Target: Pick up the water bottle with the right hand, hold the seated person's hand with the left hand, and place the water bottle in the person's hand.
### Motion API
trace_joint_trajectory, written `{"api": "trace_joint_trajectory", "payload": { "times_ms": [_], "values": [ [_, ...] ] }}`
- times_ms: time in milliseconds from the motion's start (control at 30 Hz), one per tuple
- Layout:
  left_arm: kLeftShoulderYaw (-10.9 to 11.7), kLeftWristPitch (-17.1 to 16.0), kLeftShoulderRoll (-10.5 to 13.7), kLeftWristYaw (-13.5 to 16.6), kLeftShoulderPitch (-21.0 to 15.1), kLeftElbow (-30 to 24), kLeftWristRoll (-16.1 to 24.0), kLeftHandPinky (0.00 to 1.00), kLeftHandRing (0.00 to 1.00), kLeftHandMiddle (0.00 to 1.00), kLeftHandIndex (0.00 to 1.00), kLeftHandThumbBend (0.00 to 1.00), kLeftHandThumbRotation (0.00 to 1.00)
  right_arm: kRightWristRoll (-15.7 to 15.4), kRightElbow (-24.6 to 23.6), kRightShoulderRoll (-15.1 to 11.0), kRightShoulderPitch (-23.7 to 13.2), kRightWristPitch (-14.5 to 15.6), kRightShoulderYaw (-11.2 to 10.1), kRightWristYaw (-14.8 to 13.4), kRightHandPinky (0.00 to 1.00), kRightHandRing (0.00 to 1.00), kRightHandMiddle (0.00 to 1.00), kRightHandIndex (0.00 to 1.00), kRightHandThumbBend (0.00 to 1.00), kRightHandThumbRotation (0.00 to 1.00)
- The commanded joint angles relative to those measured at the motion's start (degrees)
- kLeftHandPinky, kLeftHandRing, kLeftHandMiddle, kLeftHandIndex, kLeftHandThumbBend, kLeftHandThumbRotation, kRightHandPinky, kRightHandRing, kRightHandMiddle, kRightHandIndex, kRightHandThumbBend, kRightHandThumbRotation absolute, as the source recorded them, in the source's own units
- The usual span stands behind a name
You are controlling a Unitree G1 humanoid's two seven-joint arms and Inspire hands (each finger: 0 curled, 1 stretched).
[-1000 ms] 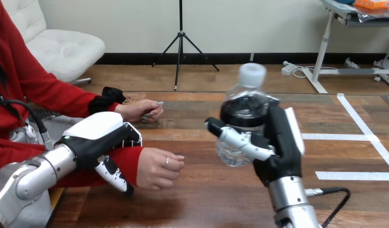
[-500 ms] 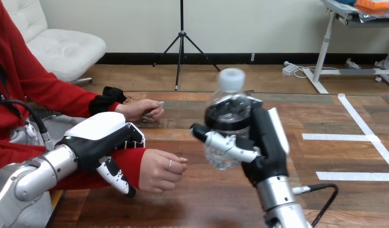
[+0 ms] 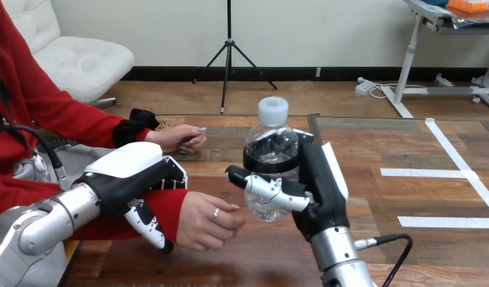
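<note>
Now | water bottle (image 3: 271, 134): clear, white cap, upright | right hand (image 3: 321, 194) grips

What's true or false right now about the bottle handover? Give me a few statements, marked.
1. The right robot hand grips the water bottle. True.
2. The water bottle has no cap. False: a white cap is on it.
3. The left robot hand is curled round the person's wrist. True.
4. The water bottle lies in the person's near hand. False: that hand holds nothing; the bottle is upright beside it, in the right robot hand.
</note>
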Motion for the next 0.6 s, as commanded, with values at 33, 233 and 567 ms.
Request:
{"api": "trace_joint_trajectory", "payload": {
  "times_ms": [33, 233, 567],
  "values": [
    [3.19, 0.74, -2.34, -0.42, -4.36, -10.3, -3.89, 0.23, 0.28, 0.36, 0.37, 0.98, 0.0, 0.1, 0.13, 8.2, -8.32, -5.15, 1.21, -1.22, 0.18, 0.22, 0.28, 0.3, 0.73, 0.0],
    [3.31, 2.39, -3.11, -2.12, -4.23, -12.37, -5.47, 0.23, 0.29, 0.36, 0.37, 0.97, 0.0, -0.72, 0.31, 9.04, -8.1, -5.61, 2.55, -1.97, 0.17, 0.22, 0.28, 0.3, 0.72, 0.0],
    [3.49, 4.19, -3.98, -4.19, -3.92, -15.88, -7.56, 0.23, 0.29, 0.36, 0.36, 0.97, 0.0, -1.25, 2.39, 10.17, -8.37, -8.91, 4.02, -2.64, 0.16, 0.21, 0.27, 0.29, 0.72, 0.0]
  ]
}}
